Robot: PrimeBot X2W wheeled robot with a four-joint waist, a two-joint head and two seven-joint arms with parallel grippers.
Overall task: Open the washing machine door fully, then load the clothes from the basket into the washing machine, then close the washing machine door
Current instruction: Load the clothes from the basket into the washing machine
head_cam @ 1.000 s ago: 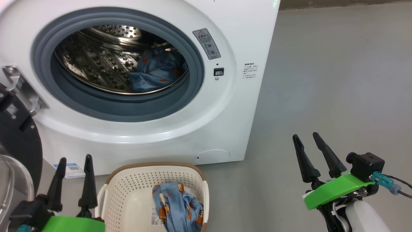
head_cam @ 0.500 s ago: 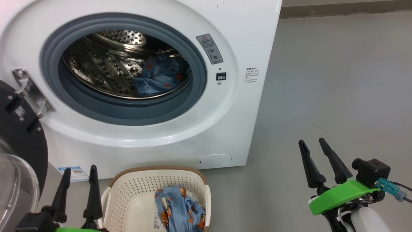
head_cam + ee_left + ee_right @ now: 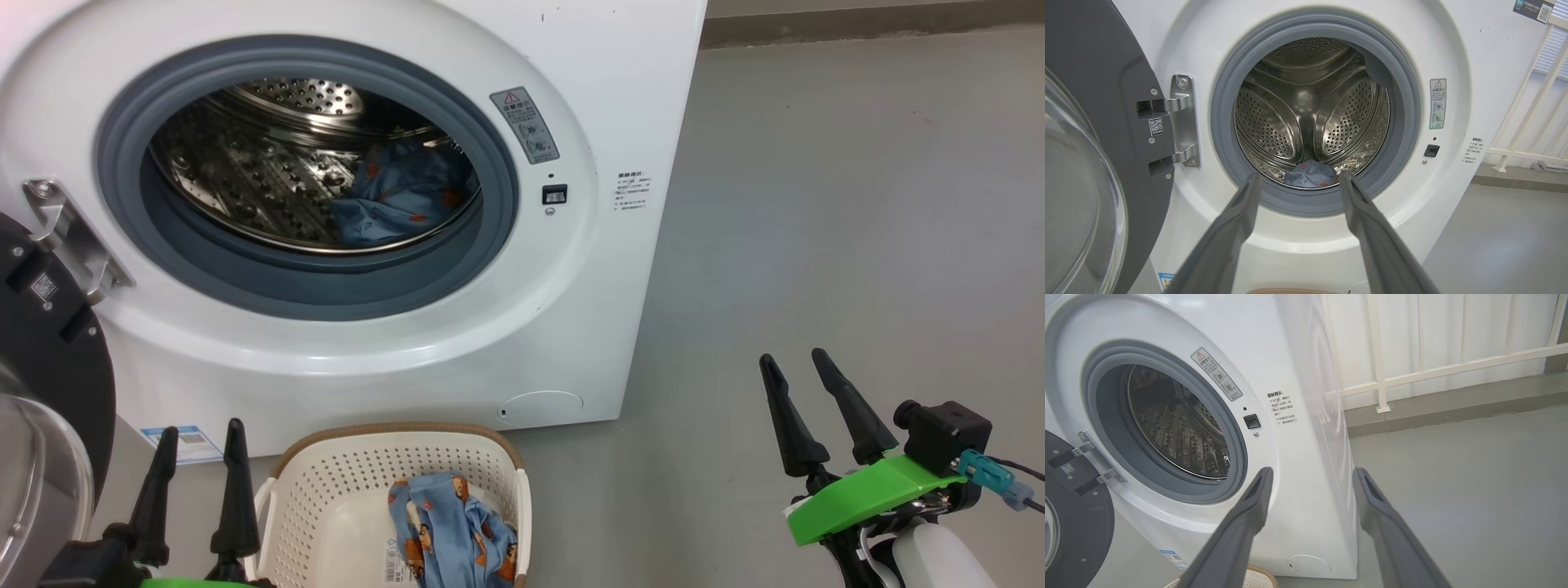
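Both of the laundry robot's arms stand released and empty before an open washer. The left end effector [image 3: 202, 431], at the lower left of the head view, points its two spread dark fingers up just beside the left rim of the basket [image 3: 392, 428]. The right end effector [image 3: 792, 358], at the lower right, is equally spread over bare floor [image 3: 857, 204], well apart from the basket.

A light blue printed garment [image 3: 453, 529] lies crumpled against the basket's right wall at bottom centre, not yet loaded. Another blue garment [image 3: 400, 196] rests low in the steel drum [image 3: 245, 163] at upper left, inside the grey gasket [image 3: 326, 287] of the washing machine [image 3: 637, 82]. The washing machine door [image 3: 49, 359] is swung wide at the far left edge, close beside the left arm.

Loading appears roughly half done, with closing the door to follow. The likely trouble lies in the pick. The garment sits on the basket's far side from the nearer arm, so a reaching finger could catch the perforated wall or rim and tip the light basket. A loose pinch might drop the cloth on the floor or leave it draped over the gasket, where the closing door would trap it. An arm swing could also knock the open door.
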